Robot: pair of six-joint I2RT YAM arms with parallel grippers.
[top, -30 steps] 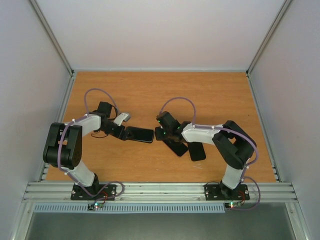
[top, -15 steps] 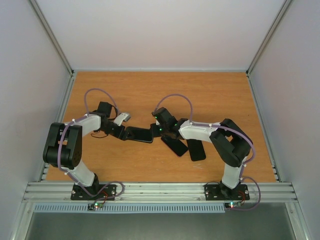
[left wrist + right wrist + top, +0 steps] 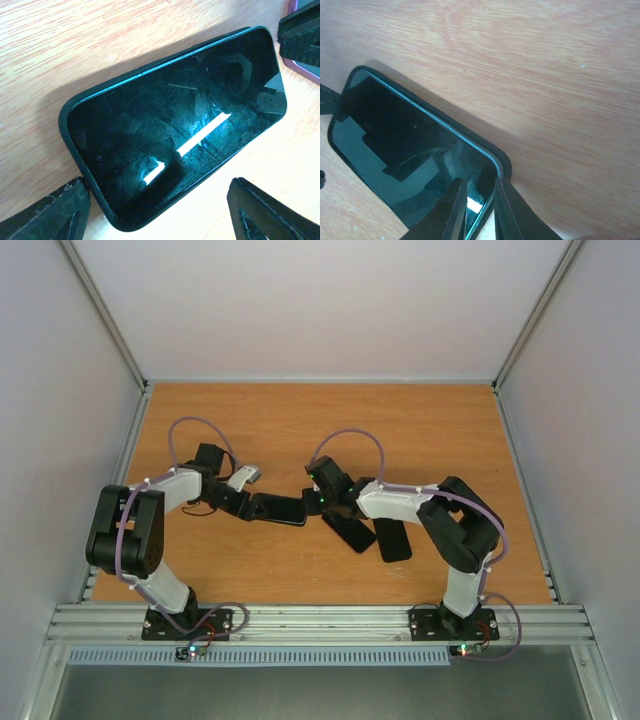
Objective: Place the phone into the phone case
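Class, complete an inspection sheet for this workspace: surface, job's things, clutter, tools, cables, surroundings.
Surface: wooden table, grain visible.
Job's things: phone lying screen up, dark case rim around it.
Clutter: two dark slabs by the right arm.
Tools: left tool open, straddling the phone's end; right tool closed on its corner.
Cables: purple cable looping over each arm.
Surroundings: white walls, metal rail at the near edge.

one phone (image 3: 180,120); one phone case (image 3: 66,125); two other dark slabs (image 3: 352,536) (image 3: 394,543); two arms (image 3: 130,530) (image 3: 460,530); one table (image 3: 300,430).
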